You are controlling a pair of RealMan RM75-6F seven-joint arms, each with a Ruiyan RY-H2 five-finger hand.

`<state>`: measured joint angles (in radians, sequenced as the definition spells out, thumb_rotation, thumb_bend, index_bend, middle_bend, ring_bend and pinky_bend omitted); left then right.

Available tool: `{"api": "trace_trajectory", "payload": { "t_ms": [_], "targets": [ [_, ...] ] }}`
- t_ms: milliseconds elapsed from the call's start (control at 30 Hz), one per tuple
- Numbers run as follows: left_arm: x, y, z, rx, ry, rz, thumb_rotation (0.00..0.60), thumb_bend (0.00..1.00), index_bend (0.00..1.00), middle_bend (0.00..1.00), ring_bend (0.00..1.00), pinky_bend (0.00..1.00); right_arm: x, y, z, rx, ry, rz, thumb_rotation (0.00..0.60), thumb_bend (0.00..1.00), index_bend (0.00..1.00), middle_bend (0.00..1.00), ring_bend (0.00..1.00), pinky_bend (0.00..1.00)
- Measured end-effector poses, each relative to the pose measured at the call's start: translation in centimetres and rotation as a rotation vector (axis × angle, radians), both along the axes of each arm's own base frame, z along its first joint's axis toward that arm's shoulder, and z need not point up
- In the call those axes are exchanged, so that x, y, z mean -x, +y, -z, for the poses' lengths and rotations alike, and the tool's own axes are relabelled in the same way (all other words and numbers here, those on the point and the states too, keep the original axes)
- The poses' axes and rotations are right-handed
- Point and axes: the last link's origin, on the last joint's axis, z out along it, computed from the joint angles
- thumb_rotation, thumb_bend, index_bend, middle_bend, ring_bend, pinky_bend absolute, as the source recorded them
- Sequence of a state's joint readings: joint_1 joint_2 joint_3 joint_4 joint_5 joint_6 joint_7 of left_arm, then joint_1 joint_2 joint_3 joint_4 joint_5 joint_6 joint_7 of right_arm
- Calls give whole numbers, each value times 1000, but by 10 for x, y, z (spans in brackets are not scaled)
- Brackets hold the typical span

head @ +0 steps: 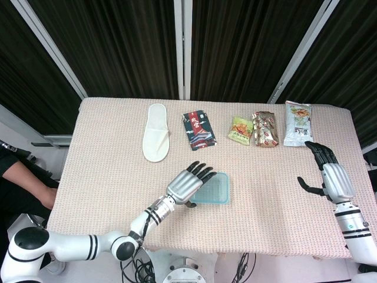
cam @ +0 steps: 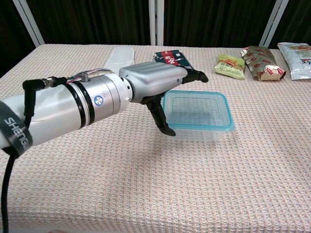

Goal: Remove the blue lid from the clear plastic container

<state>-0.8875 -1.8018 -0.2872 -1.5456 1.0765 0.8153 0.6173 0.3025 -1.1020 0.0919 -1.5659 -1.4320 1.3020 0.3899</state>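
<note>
While the left hand reaches in over the near part of the tabletop, its fingers are stretched out and spread, holding nothing; in the chest view the left hand has its thumb hanging down at the left wall of the one clear plastic container. Whether the thumb touches that wall cannot be told. From the head view the clear plastic container lies just to the right of this hand, partly under its fingertips.

One blue lid sits on the container, seen as a blue rim running round the top with a clear panel inside it; the box below is see-through, rectangular with rounded corners, and looks empty. In the head view the blue lid shows its rim on the near and right sides.

Well off to the right, the right hand hovers over the tabletop near its right edge, fingers apart and pointing away, holding nothing.

Beyond both hands lies a row along the far side: one white slipper beyond the left hand, then four snack packets: a dark one, a green one, a brown one and a white one, the last just beyond the right hand's fingertips.
</note>
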Motion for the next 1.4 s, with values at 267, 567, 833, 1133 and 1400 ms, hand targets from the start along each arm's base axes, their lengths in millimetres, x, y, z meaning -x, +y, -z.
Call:
{"api": "trace_trajectory", "payload": {
  "t_ms": [267, 567, 833, 1133, 1400],
  "targets": [
    [3, 3, -9, 66, 0, -88, 600, 0, 59, 18, 0, 0, -1, 2, 4, -13, 0, -9, 600, 231, 0, 60, 0, 0],
    [-9, 15, -4, 93, 51, -146, 600, 0, 54, 10, 0, 3, 1, 5, 3, -12, 3, -12, 600, 231, 0, 60, 0, 0],
    [-13, 21, 0, 164, 55, -202, 600, 0, 54, 46, 0, 25, 0, 8, 8, -30, 9, -23, 600, 231, 0, 68, 0, 0],
    [-13, 29, 3, 156, 46, -240, 600, 0, 202, 269, 168, 88, -8, 12, 25, -76, 9, -82, 600, 235, 0, 83, 0, 0],
    [-9, 27, 5, 125, 41, -238, 600, 0, 238, 311, 197, 95, -31, 16, 72, -156, 6, -223, 600, 203, 0, 10, 0, 0]
  ]
}}
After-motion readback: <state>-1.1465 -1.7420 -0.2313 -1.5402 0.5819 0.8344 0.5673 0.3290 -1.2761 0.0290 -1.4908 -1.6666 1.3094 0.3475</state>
